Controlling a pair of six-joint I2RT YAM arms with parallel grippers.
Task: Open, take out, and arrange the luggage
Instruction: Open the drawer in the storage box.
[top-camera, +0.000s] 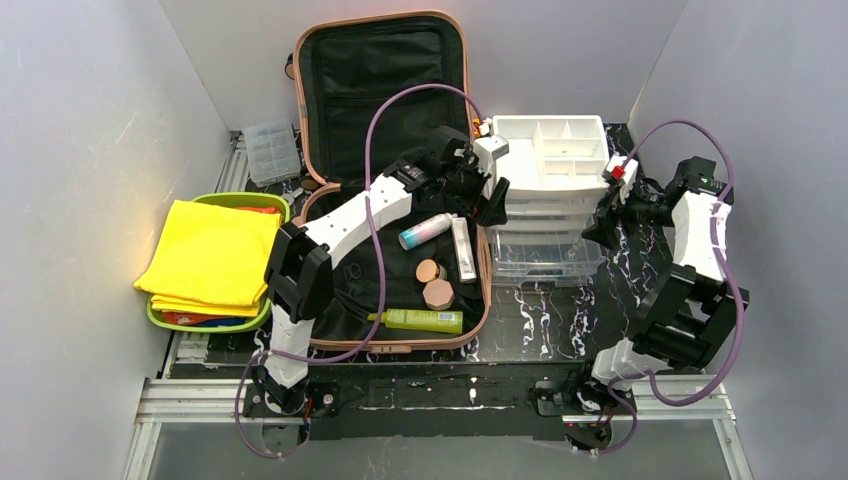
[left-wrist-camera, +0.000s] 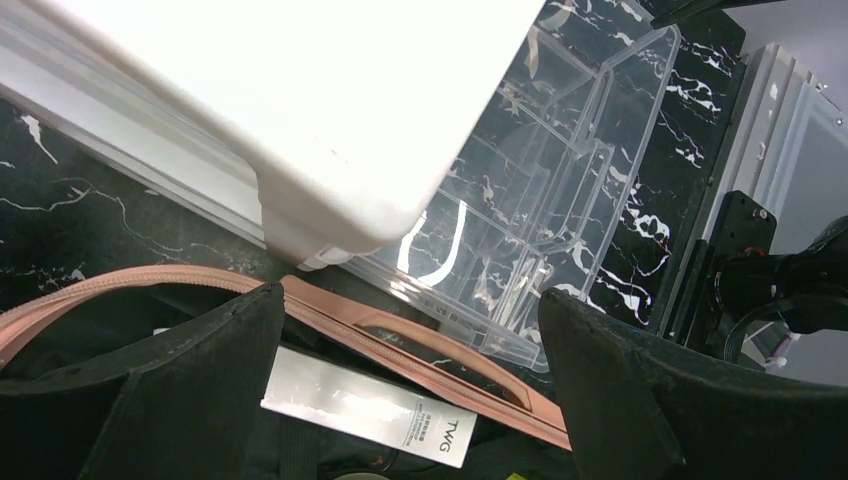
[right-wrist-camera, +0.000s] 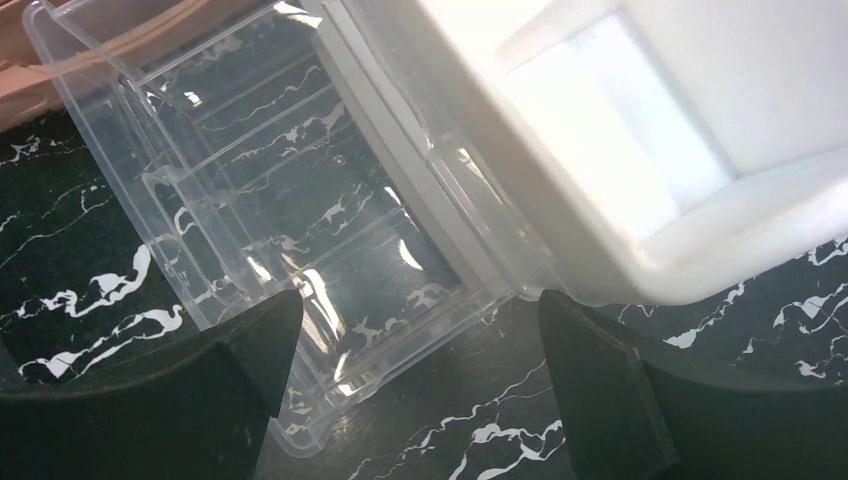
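Two grippers in play here and both are wide open with nothing in them. The luggage (top-camera: 380, 70) sits left of centre on the table, already unzipped: lid propped up at the far side, base lying flat nearer the arms, long axis running near to far. There's stuff inside the base: a spray bottle (top-camera: 425, 231), a slim white box (top-camera: 463, 250), two round compacts (top-camera: 433, 282) and a green tube (top-camera: 420, 320). The left gripper (top-camera: 492, 198) hangs over the right rim of the base, at its far right corner, right next to the white drawer organizer (top-camera: 550, 150). In the left wrist view the pink rim (left-wrist-camera: 400, 335) runs between the jaws, with the white box (left-wrist-camera: 370, 405) just inside it, lying lengthwise along that wall. The right gripper (top-camera: 602, 225) is on the far side of the organizer, and its wrist view shows the pulled-out clear drawer (right-wrist-camera: 280, 190) below it, so the organizer sits between it and the case. My read: the left arm is the one for the next grab, since everything to unpack lies below and to its left, and that box is the closest thing. It'd have to straddle the box across its narrow width, which looks tight against the case wall. A green tray (top-camera: 160, 318) with a yellow cloth (top-camera: 210, 250) sits left of the case.
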